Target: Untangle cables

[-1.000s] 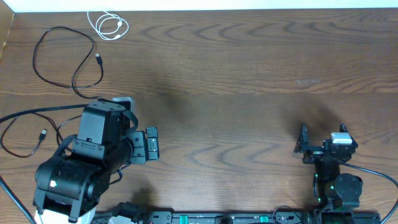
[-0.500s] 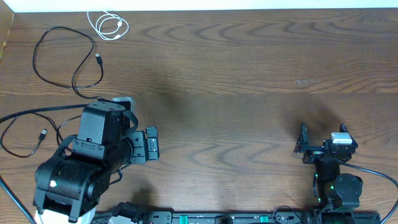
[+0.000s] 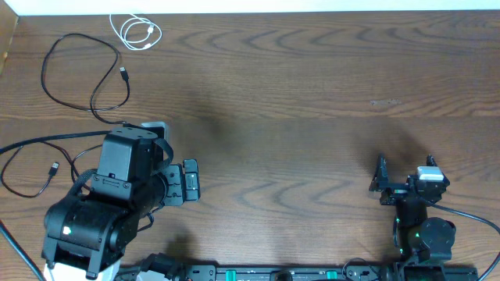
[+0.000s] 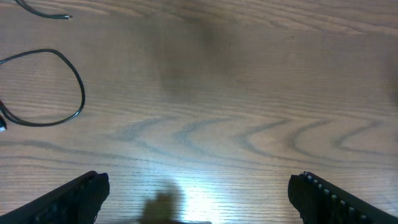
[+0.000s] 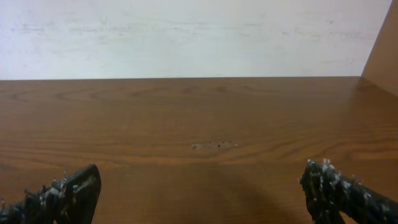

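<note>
Knots seem gone from thin white cable [image 3: 134,31] and thin black cables [image 3: 124,74], so left gripper [image 4: 199,182], right gripper [image 5: 200,175] wait wide apart, empty

Table [image 3: 312,117] wide open mid + right; black cables [image 3: 123,75] + white cable [image 3: 134,31] clutter far-left corner by left arm [image 3: 109,203].

Tabletop: the brown wooden tabletop [image 3: 312,117] has darker wavy grain and one small pale scuff [image 3: 385,102].
Short cable: the thin coiled white cord [image 3: 147,33] is plain white.
Long cables: the thin looped black cord [image 3: 124,76] and the second thin black cord [image 3: 52,168] are plain black.
Left arm: the bulky black left arm housing [image 3: 101,207] carries a pale grey block [image 3: 154,127].
Right arm: the small black right arm body [image 3: 422,230] has a white-grey top [image 3: 428,175].
Jaws: black on both arms.
Wall: the flat wall [image 5: 186,37] is off-white.
</note>
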Controlling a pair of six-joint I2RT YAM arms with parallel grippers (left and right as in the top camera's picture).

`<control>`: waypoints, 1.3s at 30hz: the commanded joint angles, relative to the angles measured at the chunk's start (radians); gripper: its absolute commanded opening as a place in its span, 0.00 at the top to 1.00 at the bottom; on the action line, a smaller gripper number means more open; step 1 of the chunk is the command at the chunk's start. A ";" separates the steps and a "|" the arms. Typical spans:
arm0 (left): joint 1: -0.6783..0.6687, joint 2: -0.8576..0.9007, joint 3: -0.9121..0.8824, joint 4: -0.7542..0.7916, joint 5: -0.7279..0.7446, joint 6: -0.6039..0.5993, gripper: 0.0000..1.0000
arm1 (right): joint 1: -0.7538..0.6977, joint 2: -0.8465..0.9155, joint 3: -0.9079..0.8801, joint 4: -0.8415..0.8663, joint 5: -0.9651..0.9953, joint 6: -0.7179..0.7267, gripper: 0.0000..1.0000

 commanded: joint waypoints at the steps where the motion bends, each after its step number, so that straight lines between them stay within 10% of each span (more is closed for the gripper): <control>1: -0.004 0.000 -0.003 -0.003 -0.009 -0.002 0.02 | -0.003 -0.007 -0.002 -0.003 0.004 0.015 0.01; 39: 0.037 -0.166 -0.137 0.088 -0.018 0.096 0.02 | -0.003 -0.007 -0.002 -0.002 0.004 0.015 0.01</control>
